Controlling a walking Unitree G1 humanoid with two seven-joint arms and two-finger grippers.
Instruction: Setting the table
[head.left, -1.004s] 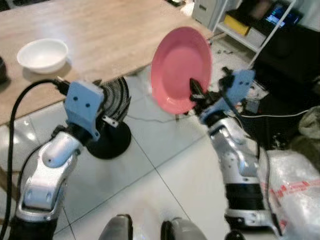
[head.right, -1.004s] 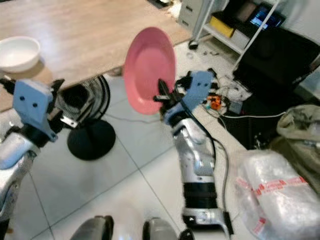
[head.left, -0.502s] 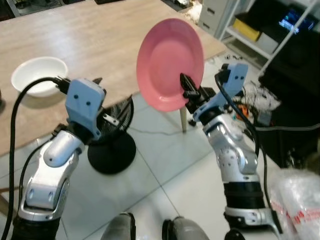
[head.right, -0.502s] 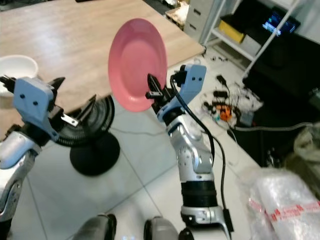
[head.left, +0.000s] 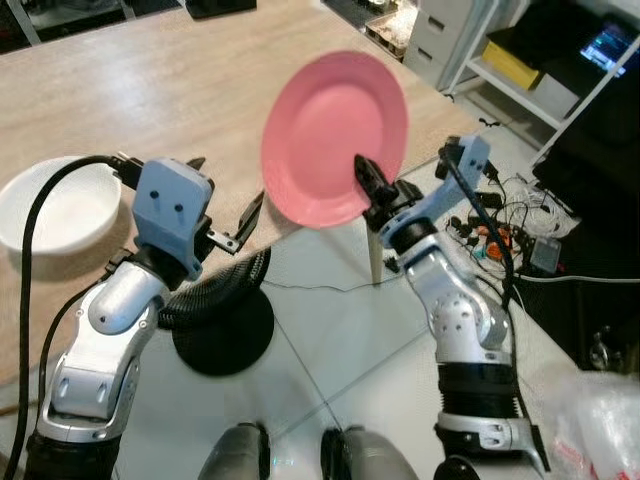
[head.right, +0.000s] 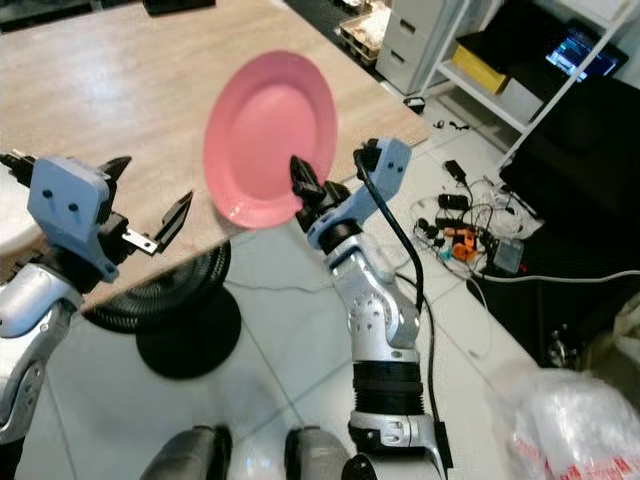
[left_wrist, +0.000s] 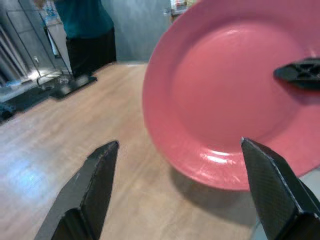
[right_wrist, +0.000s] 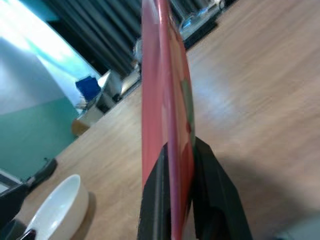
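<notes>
A pink plate (head.left: 335, 135) is held nearly upright above the near edge of the wooden table (head.left: 150, 90). My right gripper (head.left: 366, 178) is shut on its lower rim; in the right wrist view the plate (right_wrist: 165, 100) stands edge-on between the two fingers (right_wrist: 205, 200). A white bowl (head.left: 55, 205) sits on the table at the left. My left gripper (head.left: 225, 205) hovers open over the table edge between bowl and plate, with nothing in it. Its wrist view faces the plate (left_wrist: 235, 95).
A black floor fan (head.left: 215, 310) stands on the tiles under the table edge. White drawers (head.left: 440, 40), a shelf and loose cables (head.left: 510, 215) are at the right. A clear plastic bag (head.left: 600, 435) lies at bottom right. A person (left_wrist: 87, 35) stands beyond the table.
The camera has drawn nearer to the table. The right gripper has carried the plate further over the table edge. The left gripper stays open.
</notes>
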